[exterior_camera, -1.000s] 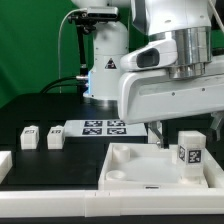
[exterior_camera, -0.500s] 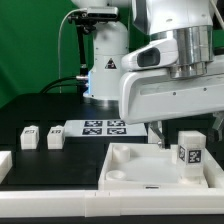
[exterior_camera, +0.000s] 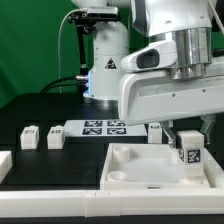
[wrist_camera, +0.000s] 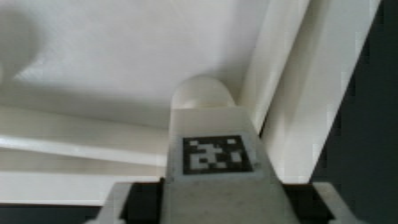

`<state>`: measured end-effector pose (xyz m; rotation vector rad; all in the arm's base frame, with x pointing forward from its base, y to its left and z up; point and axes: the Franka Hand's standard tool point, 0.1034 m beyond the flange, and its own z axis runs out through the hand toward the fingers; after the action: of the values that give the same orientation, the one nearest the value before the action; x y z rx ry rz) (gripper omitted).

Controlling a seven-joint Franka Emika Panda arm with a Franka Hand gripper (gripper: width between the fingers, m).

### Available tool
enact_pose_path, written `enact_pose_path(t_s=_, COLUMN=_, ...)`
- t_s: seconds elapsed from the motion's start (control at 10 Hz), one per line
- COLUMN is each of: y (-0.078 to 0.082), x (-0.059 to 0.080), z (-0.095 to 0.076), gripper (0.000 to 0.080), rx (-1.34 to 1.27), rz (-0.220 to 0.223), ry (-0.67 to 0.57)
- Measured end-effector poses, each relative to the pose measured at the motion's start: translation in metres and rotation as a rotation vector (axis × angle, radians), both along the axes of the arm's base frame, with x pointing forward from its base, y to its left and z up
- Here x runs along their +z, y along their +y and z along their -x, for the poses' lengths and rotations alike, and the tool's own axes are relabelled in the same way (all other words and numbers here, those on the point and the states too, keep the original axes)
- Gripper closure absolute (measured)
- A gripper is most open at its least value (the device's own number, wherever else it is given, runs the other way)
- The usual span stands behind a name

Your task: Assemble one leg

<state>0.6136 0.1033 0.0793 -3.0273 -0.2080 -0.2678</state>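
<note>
Leg [exterior_camera: 188,153]: small white post, tag facing the exterior camera, at the corner of the tray [exterior_camera: 125,168] on the exterior view's right.
Tool [exterior_camera: 184,140]: pinching the leg from both sides.
Tabletop [exterior_camera: 40,115]: two more posts [exterior_camera: 29,137], marker board [exterior_camera: 103,127].

Legs: three, namely one leg [exterior_camera: 188,152], a second leg [exterior_camera: 30,135] and a third leg [exterior_camera: 54,137].
Small white block [exterior_camera: 155,128], kind unclear: one.
Tray-like white piece [exterior_camera: 135,172]: one.
Marker board [exterior_camera: 100,127]: one, four tags.
</note>
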Motion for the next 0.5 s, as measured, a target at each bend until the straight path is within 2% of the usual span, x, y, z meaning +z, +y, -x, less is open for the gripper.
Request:
enact_pose_path(t_s=0.3, y=0.0009, x=-0.0002, z=0.0002, gripper=0.0509, rx=-0.098, rz=-0.02, ry=0.011)
enact_pose_path(t_s=0.4, y=0.0006, x=-0.0002, z=0.0001, gripper=0.0509, rx=-0.202, rz=-0.042, ry=0.021)
enact_pose_path(t_s=0.5, y=-0.001, x=0.0, z=-0.0014, gripper=0.0509, rx=-0.399, rz=-0.094, ry=0.022)
